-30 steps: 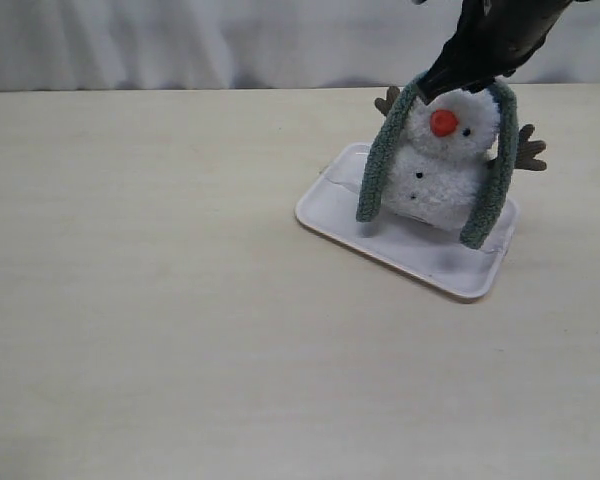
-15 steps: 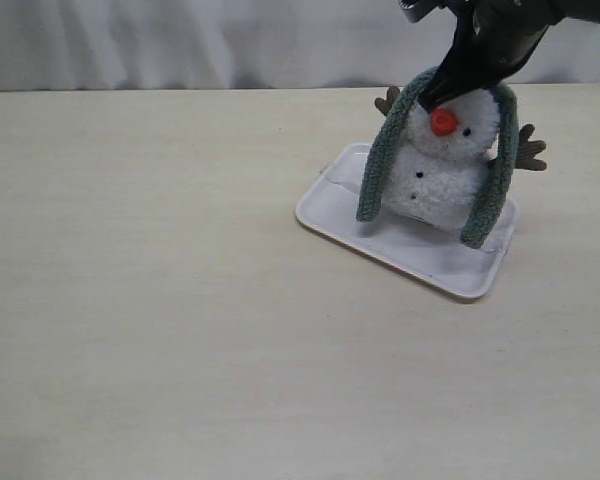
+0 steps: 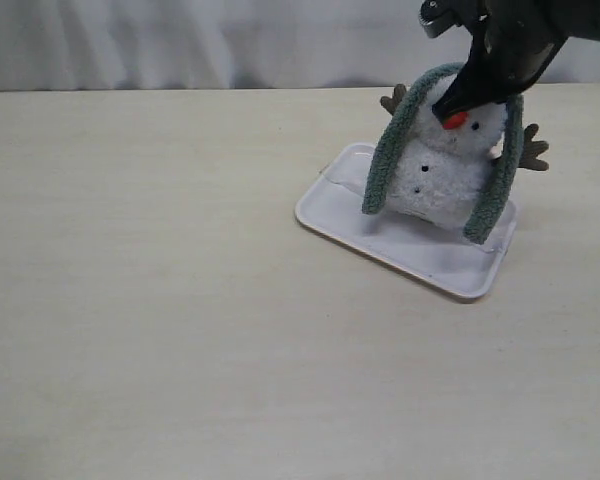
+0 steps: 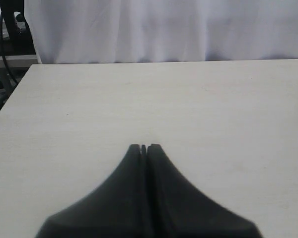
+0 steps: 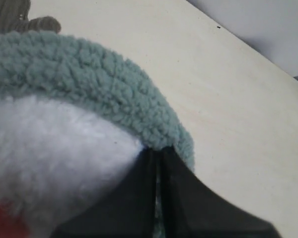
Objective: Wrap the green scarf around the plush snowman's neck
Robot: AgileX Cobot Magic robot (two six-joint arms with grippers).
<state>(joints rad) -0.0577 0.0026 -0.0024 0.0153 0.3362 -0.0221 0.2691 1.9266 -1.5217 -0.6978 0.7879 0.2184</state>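
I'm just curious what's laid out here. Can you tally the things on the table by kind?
snowman: 1
scarf: 1
tray: 1
Total: 3

Pale wood-grain table (image 3: 180,320) fills the scene. White pleated curtain (image 3: 200,45) hangs along its far edge at 12 o'clock. Soft, even light. Dark stand with cables (image 4: 7,29) sits past one table corner, beside the curtain.

I worked in what looked like a robotics lab: a bare pale counter (image 3: 160,300), a white curtain (image 4: 164,29) backdrop, and dark cabled equipment (image 4: 10,45) beside it.
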